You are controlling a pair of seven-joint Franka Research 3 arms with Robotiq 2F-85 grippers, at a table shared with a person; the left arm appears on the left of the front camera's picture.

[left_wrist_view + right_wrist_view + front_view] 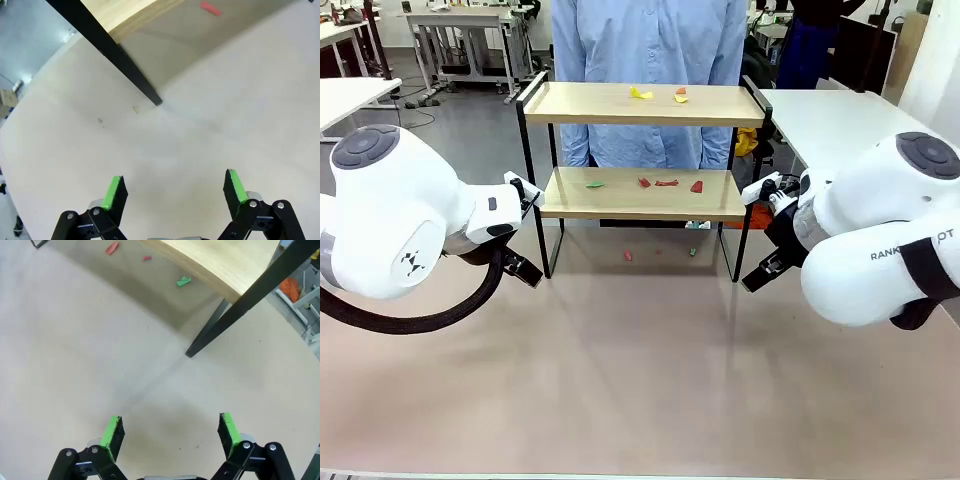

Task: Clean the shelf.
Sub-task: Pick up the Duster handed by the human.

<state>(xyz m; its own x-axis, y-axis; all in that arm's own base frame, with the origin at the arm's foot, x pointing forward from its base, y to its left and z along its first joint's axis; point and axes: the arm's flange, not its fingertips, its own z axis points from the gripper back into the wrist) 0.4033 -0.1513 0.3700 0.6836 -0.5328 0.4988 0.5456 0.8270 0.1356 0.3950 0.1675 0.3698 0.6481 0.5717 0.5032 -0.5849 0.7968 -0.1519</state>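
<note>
The shelf stands at the far middle of the table, two light wooden boards in a thin black frame. Yellow and orange scraps lie on its top board. Green and red scraps lie on its lower board, and a few more scraps rest on the table under it. My left gripper hangs open over bare table near the shelf's front left leg. My right gripper is open too, above the table by the front right leg. Nothing sits between either pair of fingers.
A person in a light blue shirt stands behind the shelf. White tables flank it at both sides. The beige tabletop stretches wide toward the near edge.
</note>
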